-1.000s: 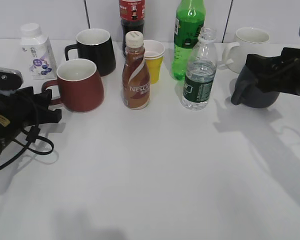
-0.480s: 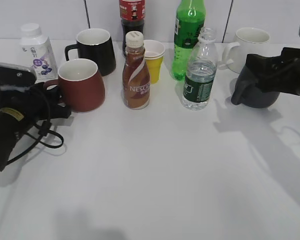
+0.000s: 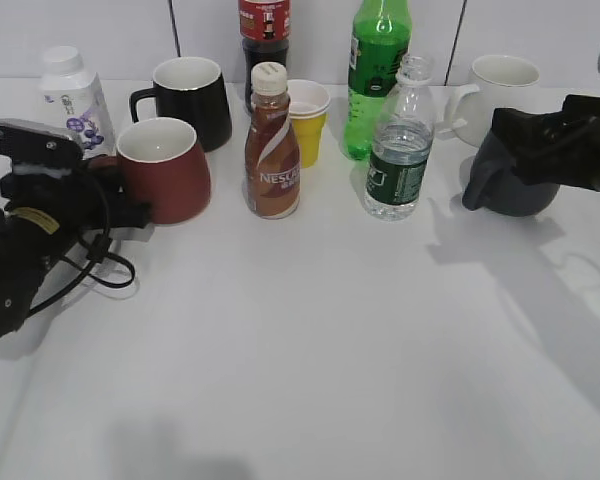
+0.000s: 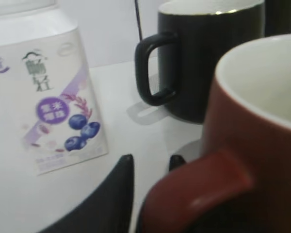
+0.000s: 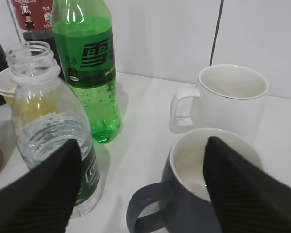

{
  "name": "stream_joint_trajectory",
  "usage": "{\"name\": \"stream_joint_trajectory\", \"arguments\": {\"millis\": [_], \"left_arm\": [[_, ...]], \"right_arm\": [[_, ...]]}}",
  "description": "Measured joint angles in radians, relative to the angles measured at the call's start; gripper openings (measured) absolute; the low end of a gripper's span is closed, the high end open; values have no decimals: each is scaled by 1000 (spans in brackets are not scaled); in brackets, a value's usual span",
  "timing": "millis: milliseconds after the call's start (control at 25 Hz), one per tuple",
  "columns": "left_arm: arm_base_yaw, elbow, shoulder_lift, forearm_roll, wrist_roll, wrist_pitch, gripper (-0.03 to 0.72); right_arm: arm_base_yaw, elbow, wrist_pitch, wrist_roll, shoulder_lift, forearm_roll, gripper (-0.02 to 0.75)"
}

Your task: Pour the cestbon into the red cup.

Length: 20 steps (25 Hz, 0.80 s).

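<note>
The cestbon (image 3: 398, 150), a clear uncapped bottle with a dark green label, stands right of centre; it also shows in the right wrist view (image 5: 53, 145). The red cup (image 3: 165, 170) stands at the left with its handle pointing left. My left gripper (image 3: 105, 190) is at that handle. In the left wrist view (image 4: 150, 162) its fingers sit a little apart, and the red cup's handle (image 4: 203, 194) covers the right finger. My right gripper (image 5: 143, 141) is wide open and empty, hovering over a dark grey mug (image 5: 208, 194), right of the cestbon. It also shows in the exterior view (image 3: 510, 135).
A brown Nescafe bottle (image 3: 272, 150), a yellow paper cup (image 3: 306, 120), a black mug (image 3: 190, 100), a green soda bottle (image 3: 377, 80) and a cola bottle (image 3: 264, 30) crowd the back. A white mug (image 3: 500, 90) is back right and a white yogurt bottle (image 3: 72, 100) back left.
My left arm has moved forward and right, bringing its gripper up to the red cup's handle. The right arm and all other objects have stayed still; the red cup has been nudged slightly right.
</note>
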Motion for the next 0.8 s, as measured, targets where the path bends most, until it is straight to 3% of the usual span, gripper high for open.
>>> {"name": "stream_joint_trajectory", "arguments": {"millis": [80, 240, 320, 480, 800], "left_arm": [[0, -7, 3, 4, 3, 4, 92], [3, -11, 8, 8, 7, -12, 94], [3, -11, 8, 8, 8, -14, 92], [3, 9, 6, 8, 8, -32, 92], [3, 113, -80, 0, 12, -18, 91]], "right_arm": [[0, 0, 0, 0, 0, 0, 587], [0, 0, -2, 0, 4, -25, 587], [0, 0, -11, 7, 21, -98, 587], [0, -1, -108, 65, 90, -251, 587], [0, -8, -309, 87, 261, -374, 627]]}}
